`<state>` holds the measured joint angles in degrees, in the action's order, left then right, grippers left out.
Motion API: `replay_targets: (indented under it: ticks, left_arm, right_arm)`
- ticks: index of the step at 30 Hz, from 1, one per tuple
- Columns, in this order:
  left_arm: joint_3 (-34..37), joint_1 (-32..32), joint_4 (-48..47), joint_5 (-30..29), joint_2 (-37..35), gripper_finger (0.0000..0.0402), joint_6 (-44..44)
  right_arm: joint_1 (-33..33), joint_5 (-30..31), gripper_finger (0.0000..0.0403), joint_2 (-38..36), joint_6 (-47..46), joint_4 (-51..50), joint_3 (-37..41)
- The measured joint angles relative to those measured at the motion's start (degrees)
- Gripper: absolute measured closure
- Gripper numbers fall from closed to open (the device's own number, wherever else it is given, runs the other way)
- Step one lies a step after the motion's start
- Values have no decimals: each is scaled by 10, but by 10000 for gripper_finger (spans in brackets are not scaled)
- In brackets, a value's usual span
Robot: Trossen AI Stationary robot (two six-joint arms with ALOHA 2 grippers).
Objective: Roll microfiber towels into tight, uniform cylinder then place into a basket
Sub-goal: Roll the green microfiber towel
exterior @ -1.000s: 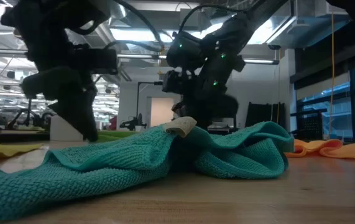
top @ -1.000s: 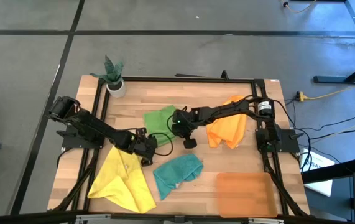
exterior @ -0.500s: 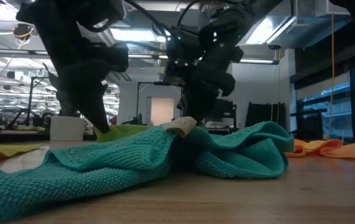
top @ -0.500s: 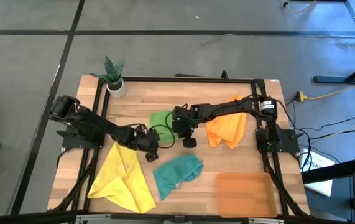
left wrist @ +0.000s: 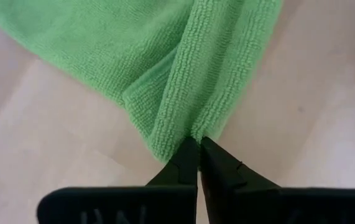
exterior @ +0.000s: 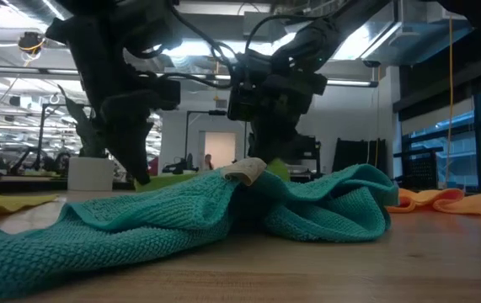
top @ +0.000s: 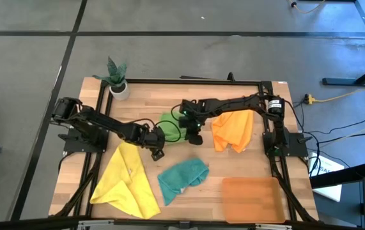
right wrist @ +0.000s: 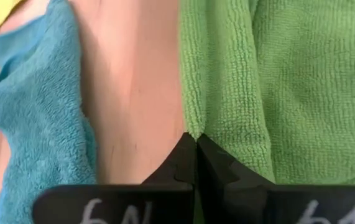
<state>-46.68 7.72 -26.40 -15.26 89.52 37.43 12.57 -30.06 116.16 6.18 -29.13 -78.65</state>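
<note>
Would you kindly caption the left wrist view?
Left gripper shut on the green towel's folded edge above the wooden table.

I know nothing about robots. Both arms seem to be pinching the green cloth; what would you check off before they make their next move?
1. Left pincer shut on the green towel edge: ok.
2. Right pincer shut on the same towel's edge: ok.
3. Green towel rolled into a tight cylinder: not ok, it is only bunched and folded.
4. Basket free to receive a roll: ok, nothing lies in it.
5. Teal towel clear of the green one: ok, bare table shows between them.
6. Grip firm enough to pull on: cannot tell.
</note>
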Motion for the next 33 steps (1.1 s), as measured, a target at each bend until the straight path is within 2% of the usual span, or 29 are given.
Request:
replay_targets:
  ticks: [8,16,20,23,29,33]
  left_arm:
    - [0,-31,1,-22,0,401,-25]
    - [0,-57,7,-23,0,401,-50]
    - [0,-75,22,-59,0,401,-69]
    - [0,-89,42,-81,1,401,-105]
    - [0,-119,75,-81,1,401,-169]
    - [0,-134,78,-81,1,401,-194]
  right_arm:
    - [15,15,399,0,-46,10,0]
    - [40,-22,399,0,-63,5,0]
    - [68,-58,399,0,-94,-1,0]
    - [85,-35,399,0,-108,-1,0]
    - [105,53,399,0,-149,7,0]
    - [113,85,398,0,-163,14,0]
